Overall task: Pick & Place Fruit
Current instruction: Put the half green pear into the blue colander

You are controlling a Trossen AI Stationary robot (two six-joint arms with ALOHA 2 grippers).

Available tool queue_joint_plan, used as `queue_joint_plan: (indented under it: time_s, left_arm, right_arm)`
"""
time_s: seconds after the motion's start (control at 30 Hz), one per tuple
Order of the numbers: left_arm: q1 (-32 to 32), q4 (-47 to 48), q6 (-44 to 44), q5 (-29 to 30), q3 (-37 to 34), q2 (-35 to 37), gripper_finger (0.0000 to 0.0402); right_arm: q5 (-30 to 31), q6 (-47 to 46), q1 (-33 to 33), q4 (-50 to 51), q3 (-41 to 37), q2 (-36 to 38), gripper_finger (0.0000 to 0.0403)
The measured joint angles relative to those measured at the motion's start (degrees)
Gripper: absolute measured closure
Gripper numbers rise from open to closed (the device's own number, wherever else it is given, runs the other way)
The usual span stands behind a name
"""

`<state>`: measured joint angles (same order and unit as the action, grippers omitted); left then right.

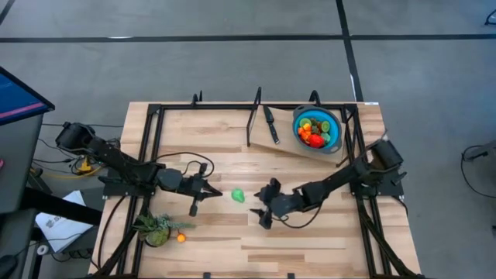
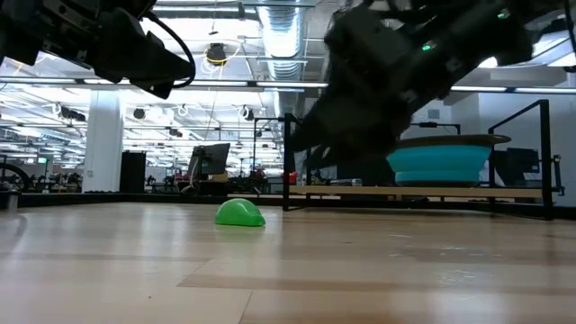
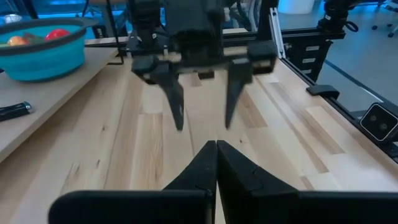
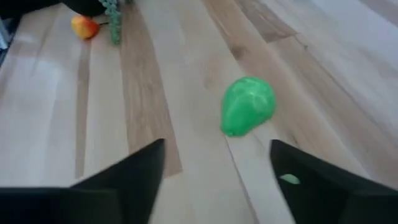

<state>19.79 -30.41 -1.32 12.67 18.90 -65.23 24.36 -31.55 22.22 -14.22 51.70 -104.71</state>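
A bright green fruit [image 1: 238, 196] [image 4: 247, 106] lies on the wooden table near its middle, on its flat underside [image 2: 239, 213]. My right gripper [image 1: 258, 215] [image 4: 214, 155] is low over the table just right of it, open, with the fruit a little ahead of its fingertips and untouched. From the left, my left gripper [image 1: 215, 191] [image 3: 216, 149] is shut and empty, pointing at the fruit. Several red, orange, yellow and green fruits fill the blue bowl [image 1: 335, 138] at the far right. One orange fruit [image 1: 180, 238] [image 4: 85, 27] lies by the leafy plant.
The blue bowl [image 2: 441, 164] [image 3: 43, 50] stands on a raised wooden board, with a black-handled knife [image 1: 270, 124] beside it. A spiky green plant [image 1: 157, 229] lies near the table's near left corner. Black frame rails [image 1: 147, 147] run along the table's left, right and far sides.
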Motion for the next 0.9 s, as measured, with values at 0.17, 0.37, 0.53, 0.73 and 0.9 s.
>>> queue_joint_plan:
  time_s: [0.17,0.37,0.53,0.73,0.9]
  left_arm:
    - [0.0,0.42,-0.02,-0.02,0.04,0.0,0.0401]
    - [0.0,1.13,-0.17,-0.04,0.06,0.0,0.0401]
    - [0.0,1.66,-0.2,-0.04,0.07,0.0,0.0401]
    - [0.0,1.98,-0.25,-0.07,0.07,0.0,0.0401]
    - [0.02,2.09,-0.39,-0.07,0.07,0.0,0.0401]
  right_arm:
    - [0.03,0.0,-1.64,0.22,4.54,-7.05,0.0041]
    - [-0.37,0.24,-4.37,0.27,9.64,-13.68,0.001]
    - [-0.48,2.42,-5.97,-0.11,13.37,-17.37,0.0029]
    - [0.18,3.71,-6.86,-0.07,16.6,-20.19,0.0038]
    - [0.13,3.82,-7.28,-0.07,17.07,-20.87,0.0048]
